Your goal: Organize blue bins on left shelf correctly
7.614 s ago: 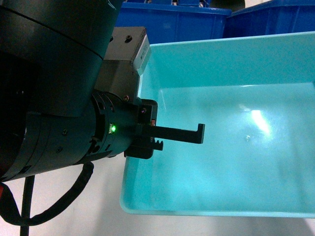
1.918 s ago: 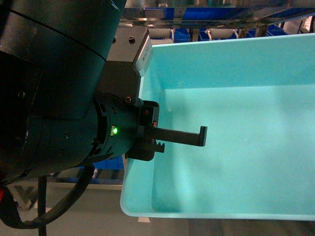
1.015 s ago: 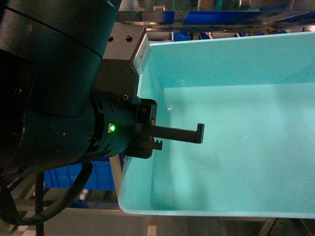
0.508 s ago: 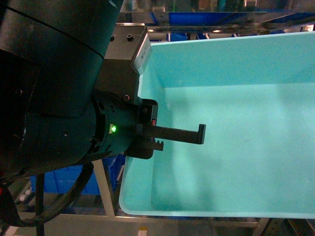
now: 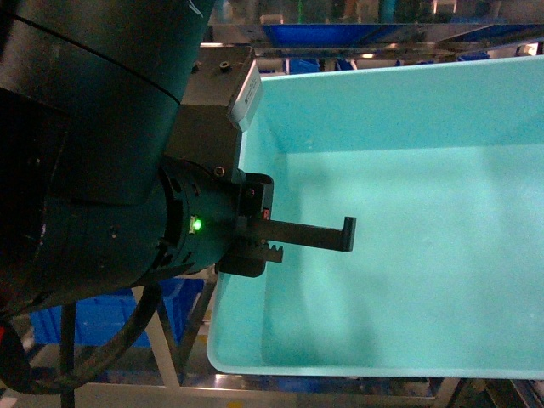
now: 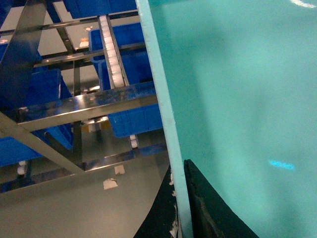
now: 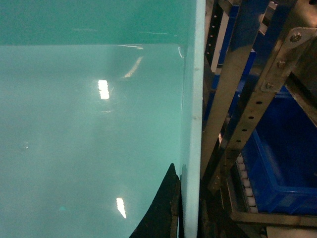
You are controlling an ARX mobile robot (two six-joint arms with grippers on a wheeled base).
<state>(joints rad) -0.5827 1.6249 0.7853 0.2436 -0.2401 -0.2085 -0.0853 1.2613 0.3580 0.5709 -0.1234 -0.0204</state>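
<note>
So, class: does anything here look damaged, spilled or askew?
Nothing stands out. The turquoise bin is empty and unmarked, gripped at its side walls by the left gripper and right gripper. The blue bins sit on the shelf.

Head looks down closely; wrist cameras flank the shared turquoise bin [image 5: 408, 255].
</note>
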